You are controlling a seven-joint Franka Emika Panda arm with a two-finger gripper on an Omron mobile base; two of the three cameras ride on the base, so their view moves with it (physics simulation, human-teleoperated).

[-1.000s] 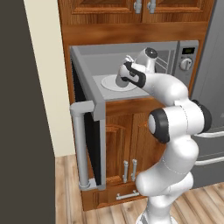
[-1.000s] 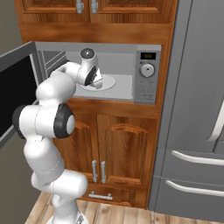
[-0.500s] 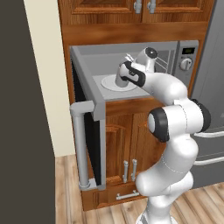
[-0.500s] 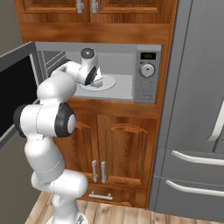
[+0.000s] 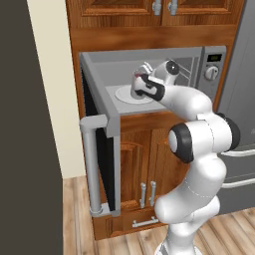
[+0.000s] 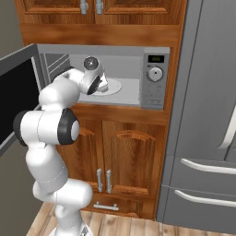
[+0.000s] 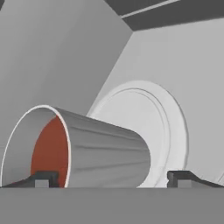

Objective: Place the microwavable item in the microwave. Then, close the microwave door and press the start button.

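Hand view shows the hand [image 7: 111, 179] spread wide, its tips either side of the cup [image 7: 87, 148] over the turntable [image 7: 162, 127].

one cup [image 7: 100, 153], one microwave [image 6: 152, 69], one turntable [image 7: 170, 131], two upper cabinet doors [image 6: 55, 9], one refrigerator [image 6: 207, 115]

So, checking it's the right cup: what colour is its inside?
Reddish-brown inside the pale grey cup, clearest in the hand view.
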